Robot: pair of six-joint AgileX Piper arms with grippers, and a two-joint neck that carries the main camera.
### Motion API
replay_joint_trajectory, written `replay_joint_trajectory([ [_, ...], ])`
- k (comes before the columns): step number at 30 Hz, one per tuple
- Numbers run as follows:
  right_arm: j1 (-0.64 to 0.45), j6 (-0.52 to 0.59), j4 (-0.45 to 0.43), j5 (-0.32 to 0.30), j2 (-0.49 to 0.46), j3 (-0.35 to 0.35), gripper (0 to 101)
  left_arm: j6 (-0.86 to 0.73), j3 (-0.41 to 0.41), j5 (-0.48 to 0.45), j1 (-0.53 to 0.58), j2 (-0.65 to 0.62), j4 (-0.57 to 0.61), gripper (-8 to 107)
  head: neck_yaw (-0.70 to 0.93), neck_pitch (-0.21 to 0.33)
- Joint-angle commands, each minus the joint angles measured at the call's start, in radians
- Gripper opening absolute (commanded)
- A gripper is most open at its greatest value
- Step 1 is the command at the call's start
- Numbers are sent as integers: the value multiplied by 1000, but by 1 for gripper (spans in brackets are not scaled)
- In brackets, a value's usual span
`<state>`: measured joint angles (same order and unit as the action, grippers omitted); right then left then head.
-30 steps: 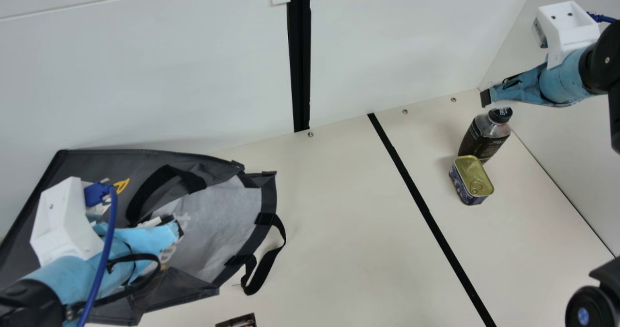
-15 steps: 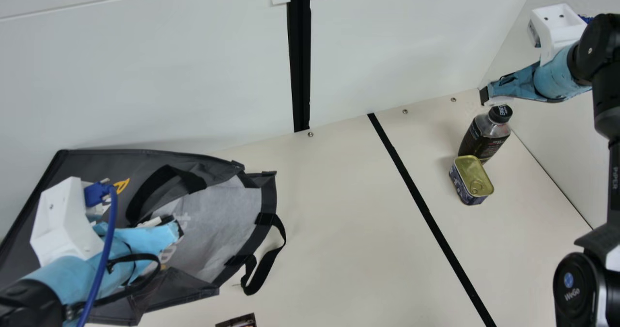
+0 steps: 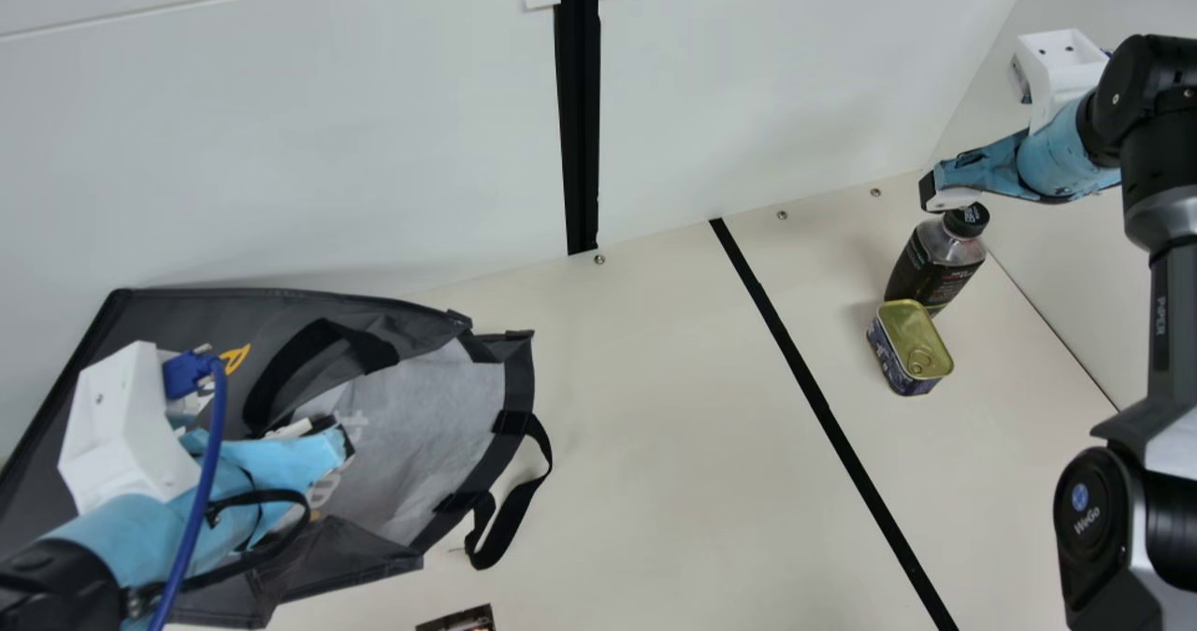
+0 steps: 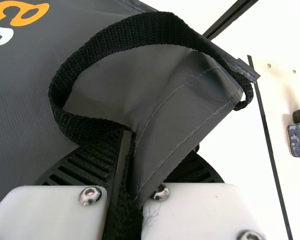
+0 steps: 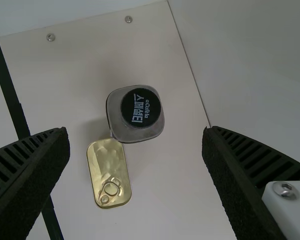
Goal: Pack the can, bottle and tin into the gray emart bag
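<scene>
At the main view's left, my left gripper (image 3: 338,446) is at the gray bag (image 3: 425,430), which lies on its side, mouth toward the middle. In the left wrist view the left gripper (image 4: 129,145) is shut on the bag's fabric edge (image 4: 177,125) and strap. My right gripper (image 3: 930,192) hangs above the upright dark bottle (image 3: 935,266); the gold-topped tin (image 3: 912,346) stands right beside it. In the right wrist view the right gripper (image 5: 135,131) is open, the bottle's black cap (image 5: 141,107) and the tin (image 5: 109,172) lying below between its spread fingers.
A small dark printed object (image 3: 458,620) is cut off by the main view's bottom edge. Walls rise behind the table and at its right side. A black tape line (image 3: 823,411) crosses the tabletop left of the tin.
The right arm has come a little leftward in the main view, its gripper now slightly lower beside the bottle cap. The left arm, bag, bottle and tin have stayed put.
</scene>
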<state>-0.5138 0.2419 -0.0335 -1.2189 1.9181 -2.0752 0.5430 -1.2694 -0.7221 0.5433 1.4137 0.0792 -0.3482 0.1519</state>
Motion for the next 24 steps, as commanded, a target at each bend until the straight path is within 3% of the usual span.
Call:
replay_joint_trajectory([
  [1,-2,-3,6,-1,11,-4,91,0,0,0,0,0,0,10,-1,23],
  [24,-15,-7,61,-1,148,-88,91,0,0,0,0,0,0,10,-1,23],
])
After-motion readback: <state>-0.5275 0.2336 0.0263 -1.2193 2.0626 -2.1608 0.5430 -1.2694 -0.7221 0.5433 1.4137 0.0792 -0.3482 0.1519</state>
